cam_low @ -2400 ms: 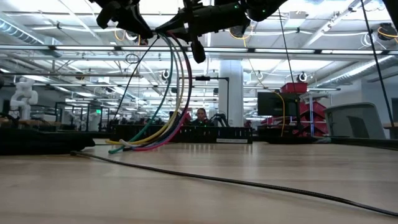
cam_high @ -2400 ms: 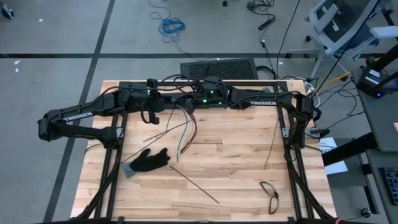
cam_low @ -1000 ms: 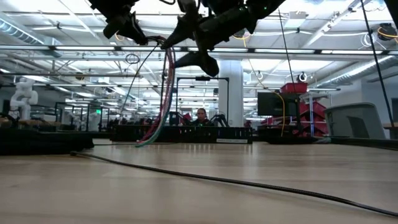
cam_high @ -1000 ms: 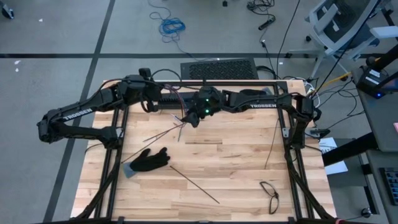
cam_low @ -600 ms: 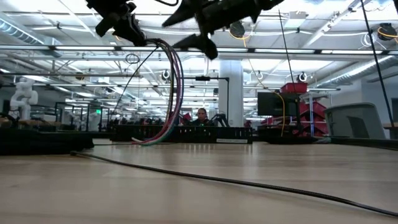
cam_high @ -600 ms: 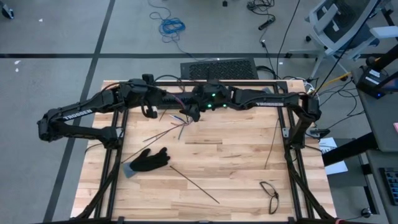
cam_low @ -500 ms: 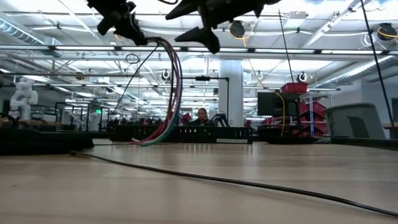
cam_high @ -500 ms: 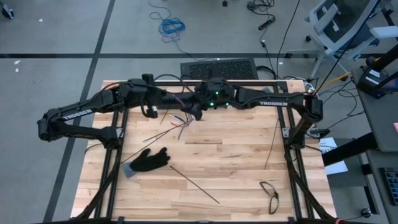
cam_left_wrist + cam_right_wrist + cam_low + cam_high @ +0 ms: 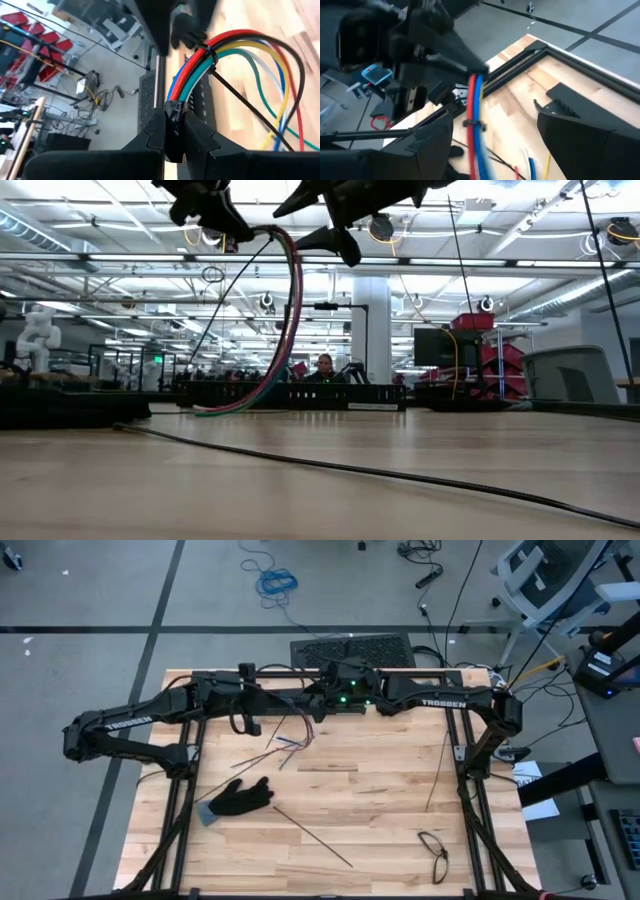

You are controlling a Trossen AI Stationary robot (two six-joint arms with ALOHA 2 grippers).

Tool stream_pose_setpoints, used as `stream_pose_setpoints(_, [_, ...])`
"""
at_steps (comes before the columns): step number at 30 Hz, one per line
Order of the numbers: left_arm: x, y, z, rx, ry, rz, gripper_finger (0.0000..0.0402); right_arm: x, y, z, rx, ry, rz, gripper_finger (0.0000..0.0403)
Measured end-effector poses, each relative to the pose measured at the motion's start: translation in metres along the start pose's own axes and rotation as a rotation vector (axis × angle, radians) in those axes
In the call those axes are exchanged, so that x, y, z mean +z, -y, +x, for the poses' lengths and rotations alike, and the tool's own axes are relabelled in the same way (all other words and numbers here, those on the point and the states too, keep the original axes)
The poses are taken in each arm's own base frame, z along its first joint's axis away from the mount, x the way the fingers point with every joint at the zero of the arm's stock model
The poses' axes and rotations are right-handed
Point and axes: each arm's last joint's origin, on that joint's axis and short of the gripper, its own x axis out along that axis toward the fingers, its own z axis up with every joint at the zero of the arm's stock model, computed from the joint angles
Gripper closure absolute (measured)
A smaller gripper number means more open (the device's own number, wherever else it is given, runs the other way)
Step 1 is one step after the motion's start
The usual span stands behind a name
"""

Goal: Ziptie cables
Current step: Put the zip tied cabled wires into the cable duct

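The cables (image 9: 235,55) are a bundle of red, blue, green, yellow, white and dark wires with a thin black zip tie (image 9: 210,53) around them. My left gripper (image 9: 174,111) is shut on one end, high over the table's far middle (image 9: 258,712). From there the bundle arches over and down (image 9: 297,310), and its loose ends (image 9: 292,740) reach the tabletop. My right gripper (image 9: 495,120) is open just to the right of the bundle (image 9: 318,228). In its wrist view the bundle (image 9: 474,107) runs between its spread fingers without touching them. My left gripper pinches the bundle's gathered end (image 9: 175,102) between its two fingers, just short of the zip tie. The fingers slant down toward the table's right, along the wires. The bundle leaves the fingers, curves over and hangs slack, its loose ends (image 9: 205,410) down on the table.
A black glove (image 9: 236,797) lies near the left. Loose thin black strips (image 9: 312,836) (image 9: 436,778) lie on the wood, one crossing the foreground of the low view (image 9: 400,474). A small black loop (image 9: 433,849) sits near the front right. A long black bar (image 9: 300,680) runs along the far edge.
My right gripper has opened wider, let go of the bundle, risen and drawn back toward the table's right. The bundle, held only by my left gripper, has swung from hanging almost straight down into a wider arch. My left gripper has shifted slightly toward the near side and turned.
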Motion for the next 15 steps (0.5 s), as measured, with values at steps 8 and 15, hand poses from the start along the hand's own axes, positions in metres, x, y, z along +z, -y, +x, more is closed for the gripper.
stream_pose_setpoints(8, [0.001,0.001,0.013,-0.002,-0.012,0.026,0.0361,-0.004,-0.007,0.009,0.020,0.041,0.018,0.0115])
stream_pose_setpoints(15, [0.005,-0.002,0.013,0.022,0.031,0.018,0.0361,-0.005,-0.004,0.011,0.001,0.043,0.023,0.0115])
